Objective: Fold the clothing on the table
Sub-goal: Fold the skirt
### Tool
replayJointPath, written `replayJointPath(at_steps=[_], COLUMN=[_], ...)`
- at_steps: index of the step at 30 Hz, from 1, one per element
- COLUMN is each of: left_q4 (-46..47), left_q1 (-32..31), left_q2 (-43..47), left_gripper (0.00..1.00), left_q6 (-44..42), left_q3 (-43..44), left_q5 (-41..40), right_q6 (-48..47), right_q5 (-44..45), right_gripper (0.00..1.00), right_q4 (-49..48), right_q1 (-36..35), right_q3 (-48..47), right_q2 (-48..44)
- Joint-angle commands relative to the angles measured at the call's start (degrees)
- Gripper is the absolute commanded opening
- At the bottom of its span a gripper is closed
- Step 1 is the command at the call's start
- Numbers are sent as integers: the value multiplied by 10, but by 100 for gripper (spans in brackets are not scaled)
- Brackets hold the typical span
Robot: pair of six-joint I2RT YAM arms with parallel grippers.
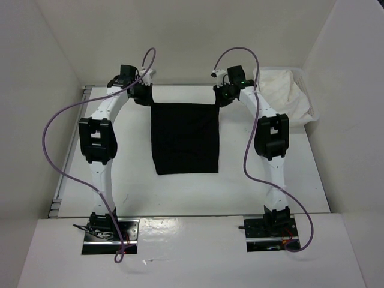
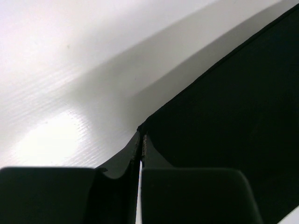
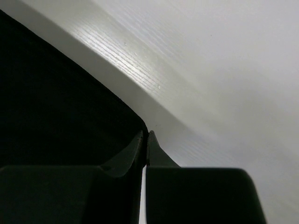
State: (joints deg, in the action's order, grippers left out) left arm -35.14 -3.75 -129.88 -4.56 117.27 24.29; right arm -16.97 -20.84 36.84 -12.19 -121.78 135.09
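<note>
The black clothing point(image 1: 185, 139) sits in the middle of the white bench point(image 1: 180, 189), spread out as a near-square panel. Its top edge runs straight between the two grippers in the upper part of the overhead view.

The left gripper point(image 1: 143, 93) is at the clothing's top left corner and the right gripper point(image 1: 222, 95) is at its top right corner. Both arms reach well forward from their bases at the bottom of the frame.

In the left wrist view the fingers point(image 2: 127, 161) are pressed together with no gap, pinching the very corner of the fabric. From there the clothing fans out to the right and up across the frame, with bare bench to the left. Its edge throws a soft shadow on the bench, so that corner looks slightly lifted.

The right wrist view mirrors this. Its fingers point(image 3: 159, 157) are clamped tight on the other corner, the black fabric fills the left of the frame, and bench shows on the right.

The lower edge of the clothing lies nearer the arm bases, well apart from both grippers. A rumpled white cloth point(image 1: 279, 90) is heaped at the upper right, just beyond the right gripper.
</note>
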Motion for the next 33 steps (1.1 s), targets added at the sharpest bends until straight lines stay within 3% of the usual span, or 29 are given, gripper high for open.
replayJointPath(at_steps=[1,13,33], left_q4=[0,-5,19], left_q1=[1,1,1], left_q2=[43,68,232], left_gripper=[0,0,0], left_q6=[-16,-26,-99], left_q3=[44,33,-203], left_q5=[-3,-8,29], right_q6=[-2,4,-60], right_q5=[26,38,77], right_gripper=[0,0,0], right_q4=[-16,-3,-72], right_q1=[-7,-7,-47], right_q3=[-27,-73,197], right_q2=[-48,-55,-227])
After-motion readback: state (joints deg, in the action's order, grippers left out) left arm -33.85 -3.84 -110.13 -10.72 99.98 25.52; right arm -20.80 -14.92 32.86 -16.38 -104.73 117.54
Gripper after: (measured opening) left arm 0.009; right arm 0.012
